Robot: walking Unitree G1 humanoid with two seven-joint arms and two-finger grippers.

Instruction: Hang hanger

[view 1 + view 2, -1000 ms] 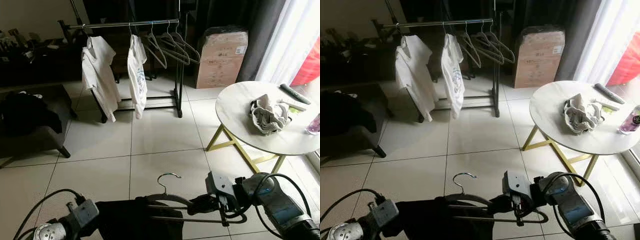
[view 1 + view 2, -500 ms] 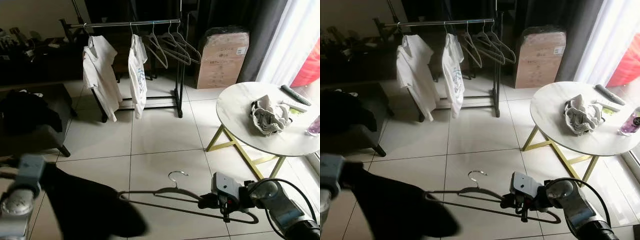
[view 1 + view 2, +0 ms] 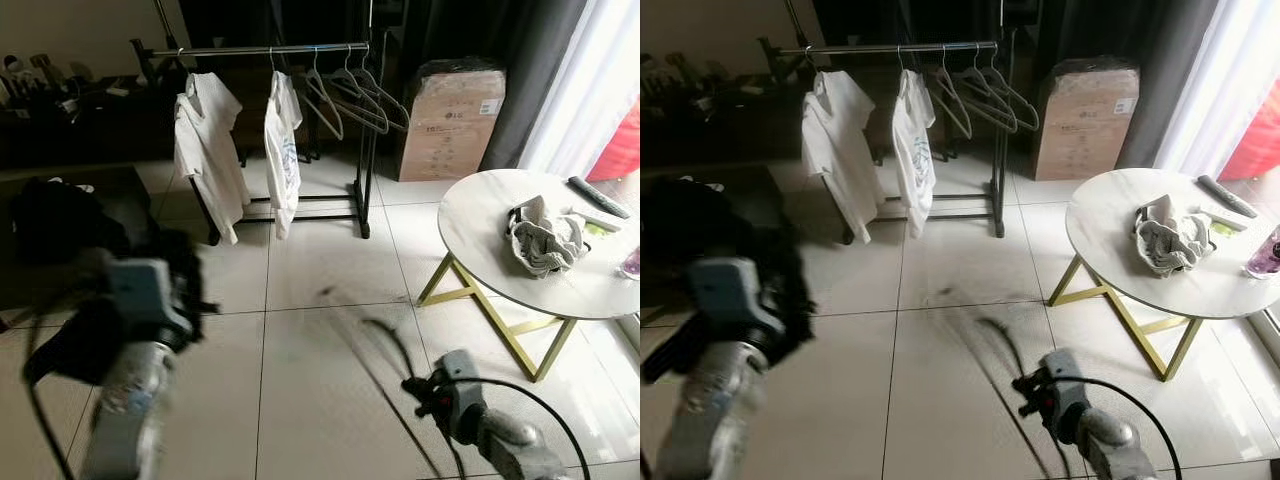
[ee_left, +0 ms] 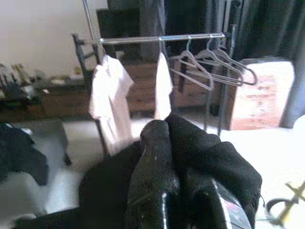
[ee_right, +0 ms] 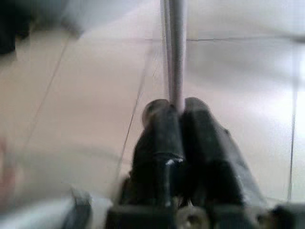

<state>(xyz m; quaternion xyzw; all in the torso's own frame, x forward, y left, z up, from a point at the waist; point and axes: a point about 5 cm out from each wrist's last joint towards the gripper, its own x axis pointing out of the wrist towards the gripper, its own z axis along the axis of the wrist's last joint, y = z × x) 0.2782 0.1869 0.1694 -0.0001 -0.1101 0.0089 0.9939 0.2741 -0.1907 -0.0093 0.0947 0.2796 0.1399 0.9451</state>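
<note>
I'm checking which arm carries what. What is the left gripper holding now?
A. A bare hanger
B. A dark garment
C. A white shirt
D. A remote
B: in the left wrist view the left gripper is wrapped in a dark garment, while the right gripper is shut on the thin hanger rod.

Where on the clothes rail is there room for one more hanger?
The clothes rail is bare between the two white shirts, and between its left end and the first shirt. The right end is crowded with empty hangers. Right gripper pinches the hanger.
</note>
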